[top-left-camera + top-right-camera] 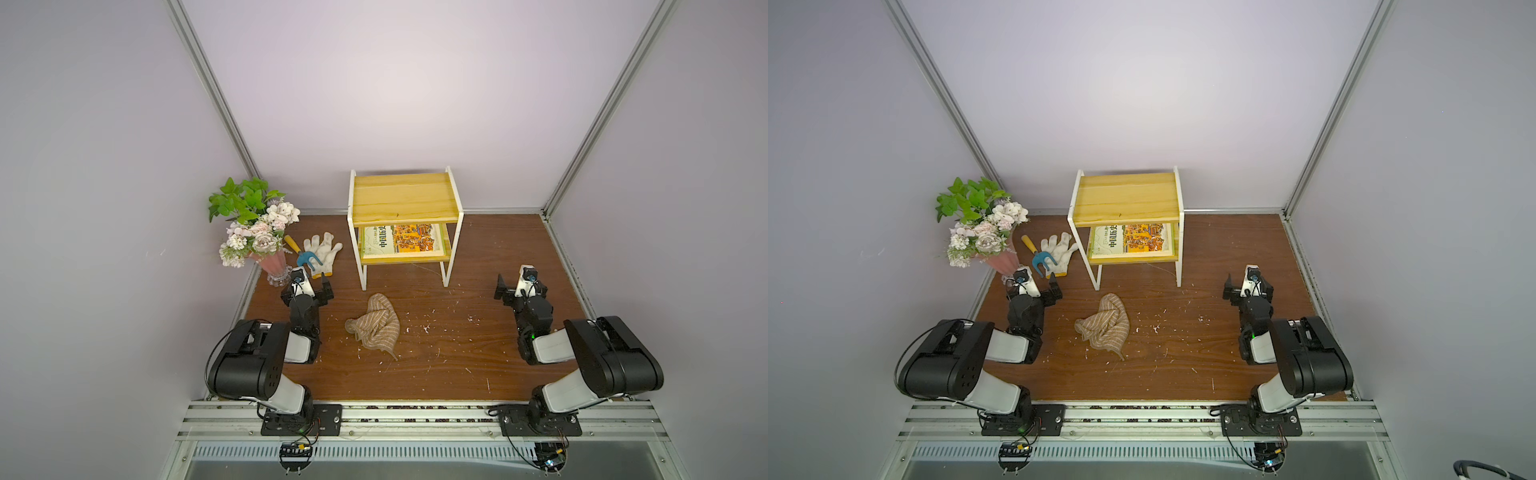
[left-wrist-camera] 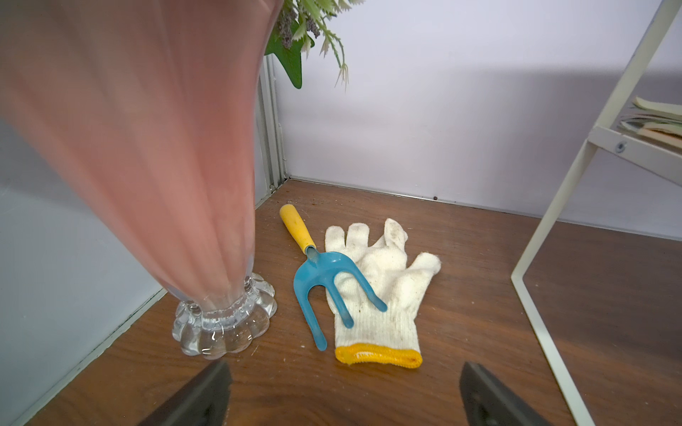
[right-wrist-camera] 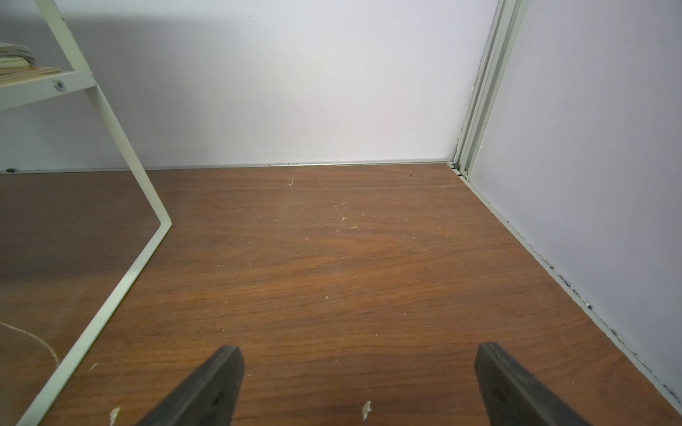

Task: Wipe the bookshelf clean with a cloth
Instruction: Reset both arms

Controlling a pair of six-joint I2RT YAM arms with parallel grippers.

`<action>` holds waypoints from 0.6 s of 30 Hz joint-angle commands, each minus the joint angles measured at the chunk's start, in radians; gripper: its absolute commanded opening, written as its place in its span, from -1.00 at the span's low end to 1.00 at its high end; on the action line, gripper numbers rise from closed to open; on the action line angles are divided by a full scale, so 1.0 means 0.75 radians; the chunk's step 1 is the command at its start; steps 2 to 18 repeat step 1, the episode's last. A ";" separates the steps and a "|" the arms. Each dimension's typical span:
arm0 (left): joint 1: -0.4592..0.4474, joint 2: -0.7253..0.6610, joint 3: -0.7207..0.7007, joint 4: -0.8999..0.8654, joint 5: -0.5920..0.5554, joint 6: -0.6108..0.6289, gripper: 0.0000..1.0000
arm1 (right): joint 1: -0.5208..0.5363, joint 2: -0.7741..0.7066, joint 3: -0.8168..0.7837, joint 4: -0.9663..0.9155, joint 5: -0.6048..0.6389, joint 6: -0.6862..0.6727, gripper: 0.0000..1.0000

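Left wrist view: vase (image 2: 147,166) blurred, bookshelf (image 2: 642,155) cropped.

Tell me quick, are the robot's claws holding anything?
Left claw: open, holding nothing.
Right claw: open, holding nothing.

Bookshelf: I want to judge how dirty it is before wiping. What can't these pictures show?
- Lower board of the bookshelf: in both top views, mostly hidden under the book and behind the top board.
- Top board dust: too fine for the top views.
- Wrist views: only the white frame and a board corner show; the edges cut off the rest.
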State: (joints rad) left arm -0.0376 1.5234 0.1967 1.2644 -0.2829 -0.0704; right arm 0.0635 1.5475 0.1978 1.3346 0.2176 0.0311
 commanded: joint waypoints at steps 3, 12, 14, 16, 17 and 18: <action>-0.006 0.003 0.006 0.026 -0.016 -0.006 1.00 | 0.002 -0.010 0.000 0.023 0.016 -0.015 0.99; -0.006 0.003 0.006 0.026 -0.016 -0.006 1.00 | 0.002 -0.010 0.000 0.023 0.016 -0.015 0.99; -0.006 0.003 0.006 0.026 -0.016 -0.006 1.00 | 0.002 -0.010 0.000 0.023 0.016 -0.015 0.99; -0.006 0.003 0.006 0.026 -0.016 -0.006 1.00 | 0.002 -0.010 0.000 0.023 0.016 -0.015 0.99; -0.006 0.003 0.006 0.026 -0.016 -0.006 1.00 | 0.002 -0.010 0.000 0.023 0.016 -0.015 0.99; -0.006 0.003 0.006 0.026 -0.016 -0.006 1.00 | 0.002 -0.010 0.000 0.023 0.016 -0.015 0.99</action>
